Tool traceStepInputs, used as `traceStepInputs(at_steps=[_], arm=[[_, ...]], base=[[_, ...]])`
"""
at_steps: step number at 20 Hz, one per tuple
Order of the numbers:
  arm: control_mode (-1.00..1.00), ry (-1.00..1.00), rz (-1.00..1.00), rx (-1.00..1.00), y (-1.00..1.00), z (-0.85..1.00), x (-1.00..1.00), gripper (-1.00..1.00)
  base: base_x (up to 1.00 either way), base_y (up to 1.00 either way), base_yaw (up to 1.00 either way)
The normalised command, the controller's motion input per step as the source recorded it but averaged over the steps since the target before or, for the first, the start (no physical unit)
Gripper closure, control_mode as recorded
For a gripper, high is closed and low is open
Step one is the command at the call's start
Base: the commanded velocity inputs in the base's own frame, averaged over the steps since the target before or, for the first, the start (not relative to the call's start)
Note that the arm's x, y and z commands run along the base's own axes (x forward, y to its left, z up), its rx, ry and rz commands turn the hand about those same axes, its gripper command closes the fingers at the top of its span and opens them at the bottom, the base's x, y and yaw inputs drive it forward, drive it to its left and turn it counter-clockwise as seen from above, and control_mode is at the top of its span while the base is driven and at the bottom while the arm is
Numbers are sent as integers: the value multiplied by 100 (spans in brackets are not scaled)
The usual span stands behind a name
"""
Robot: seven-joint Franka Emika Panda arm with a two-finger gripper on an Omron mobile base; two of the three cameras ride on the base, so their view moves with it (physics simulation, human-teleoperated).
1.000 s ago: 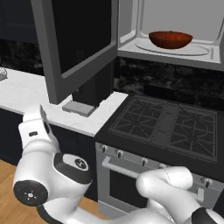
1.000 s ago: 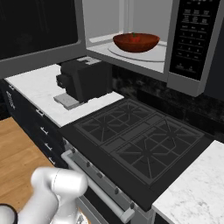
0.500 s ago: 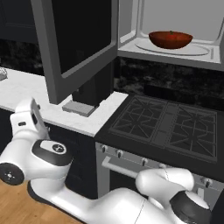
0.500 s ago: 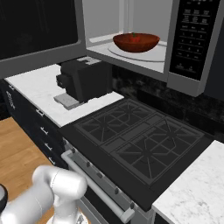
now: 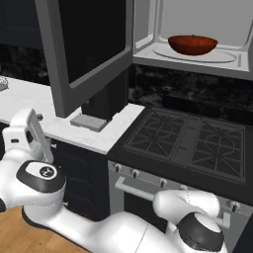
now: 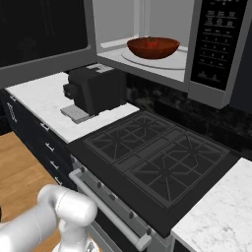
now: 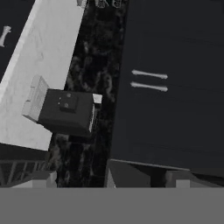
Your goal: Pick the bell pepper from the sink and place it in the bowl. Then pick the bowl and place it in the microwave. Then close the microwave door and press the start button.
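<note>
Above the stove (image 6: 157,162), we find the bowl (image 5: 192,44) with the pepper (image 6: 151,41) centred on the microwave (image 6: 162,54) turntable. Our gripper (image 5: 24,133) hangs open, empty. The door (image 5: 84,49) swings clear above the coffee machine (image 6: 93,91).

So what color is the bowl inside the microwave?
Reddish-brown. The bowl shows best in the right base view.
</note>
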Motion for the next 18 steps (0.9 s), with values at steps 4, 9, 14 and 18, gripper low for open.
traceStepInputs(at_steps=[4, 9, 14, 18], arm=[[-100, -6, 2, 6, -36, 24, 13, -100], [-100, 0, 1, 2, -17, 4, 65, -100], [-100, -1, 0, 0, -8, 8, 45, -100], [-100, -10, 0, 5, -27, 29, 9, -100]], base=[[0, 0, 0], [0, 0, 0], [0, 0, 0], [0, 0, 0]])
